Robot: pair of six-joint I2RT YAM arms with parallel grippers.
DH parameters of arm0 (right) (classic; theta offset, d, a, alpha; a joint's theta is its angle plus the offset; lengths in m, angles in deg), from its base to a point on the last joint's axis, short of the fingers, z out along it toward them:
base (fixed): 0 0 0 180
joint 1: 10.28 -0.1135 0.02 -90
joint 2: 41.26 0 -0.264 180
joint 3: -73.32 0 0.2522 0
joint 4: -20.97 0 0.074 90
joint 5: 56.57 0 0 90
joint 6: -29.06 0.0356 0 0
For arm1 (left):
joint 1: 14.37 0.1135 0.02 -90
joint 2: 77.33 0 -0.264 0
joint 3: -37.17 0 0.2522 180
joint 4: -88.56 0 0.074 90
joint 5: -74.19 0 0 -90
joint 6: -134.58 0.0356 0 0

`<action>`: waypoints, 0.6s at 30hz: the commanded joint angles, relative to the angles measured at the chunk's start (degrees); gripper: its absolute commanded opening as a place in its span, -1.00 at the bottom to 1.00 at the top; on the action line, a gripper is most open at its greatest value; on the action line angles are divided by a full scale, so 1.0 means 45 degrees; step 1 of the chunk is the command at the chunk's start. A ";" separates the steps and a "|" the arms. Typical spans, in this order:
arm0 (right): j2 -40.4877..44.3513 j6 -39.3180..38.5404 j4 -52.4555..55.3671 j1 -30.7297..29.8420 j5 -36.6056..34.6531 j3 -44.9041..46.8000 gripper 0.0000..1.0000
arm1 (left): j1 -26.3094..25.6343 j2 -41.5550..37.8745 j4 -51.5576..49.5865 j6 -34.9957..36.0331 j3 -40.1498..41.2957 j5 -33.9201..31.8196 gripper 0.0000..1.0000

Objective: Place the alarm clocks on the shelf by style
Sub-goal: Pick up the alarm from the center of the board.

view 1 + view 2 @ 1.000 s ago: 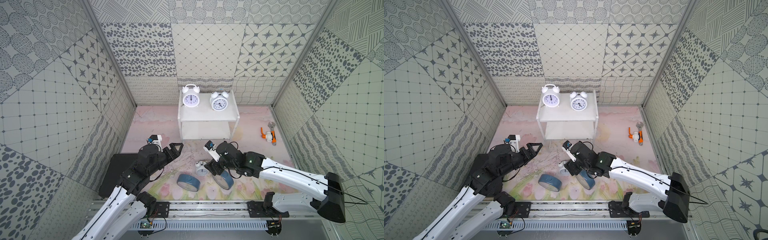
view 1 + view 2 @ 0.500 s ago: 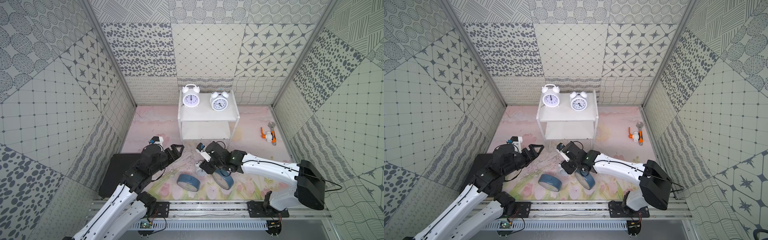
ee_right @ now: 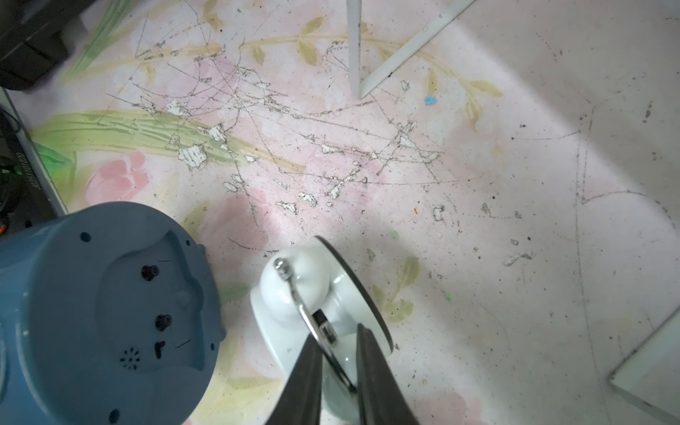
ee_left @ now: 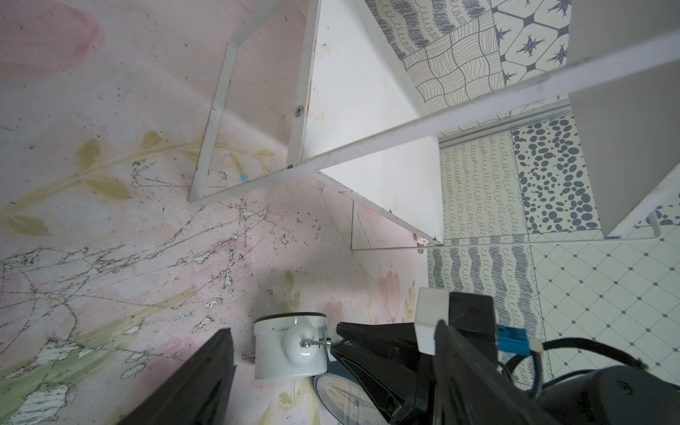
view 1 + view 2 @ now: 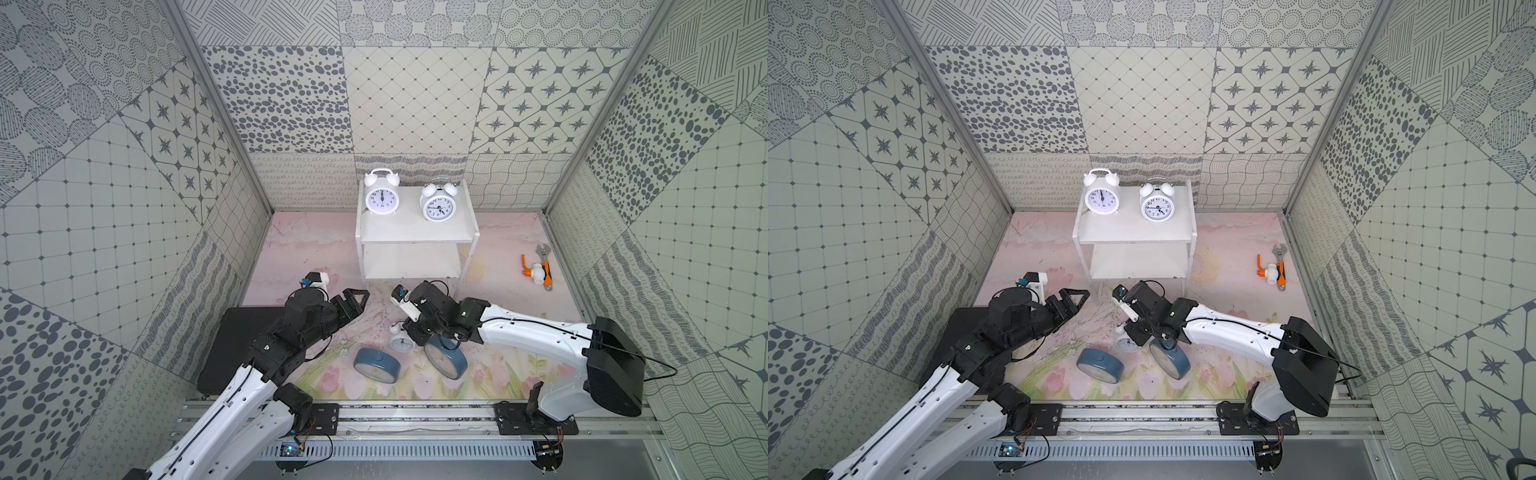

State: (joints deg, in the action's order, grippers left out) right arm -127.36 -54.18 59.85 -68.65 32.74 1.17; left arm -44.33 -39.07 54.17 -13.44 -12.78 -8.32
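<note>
My right tool (image 3: 337,331) had narrowed around the handle (image 3: 294,290) of the small white clock (image 3: 279,331) on the counter (image 5: 498,291); whether it gripped, I couldn't tell. Left tool (image 5: 353,305) gaped.

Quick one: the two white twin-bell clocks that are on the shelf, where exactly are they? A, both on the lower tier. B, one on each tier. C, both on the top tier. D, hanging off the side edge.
C: the first white twin-bell clock and the second white twin-bell clock stand upright side by side on the top tier of the shelf; its lower tier holds nothing.
</note>
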 commanded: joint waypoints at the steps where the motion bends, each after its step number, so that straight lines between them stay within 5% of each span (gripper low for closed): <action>1: -0.0119 -0.0194 -0.0148 0.0007 -0.0097 -0.0340 -0.62 | 0.0005 0.0159 0.0797 0.0280 0.0072 0.0254 0.74; 4: -0.0127 -0.0300 -0.0151 0.0041 -0.0150 -0.0360 -1.00 | 0.0020 0.0203 0.0844 0.0326 0.0126 0.0201 0.74; 18: 0.0969 -0.0742 -0.0067 0.0058 0.0269 -0.0508 -1.00 | 0.0018 0.0272 0.0736 0.0473 0.0003 -0.0114 0.73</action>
State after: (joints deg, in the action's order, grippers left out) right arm -126.66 -56.47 60.53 -68.65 33.09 1.01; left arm -44.31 -37.25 55.38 -13.31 -12.23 -8.21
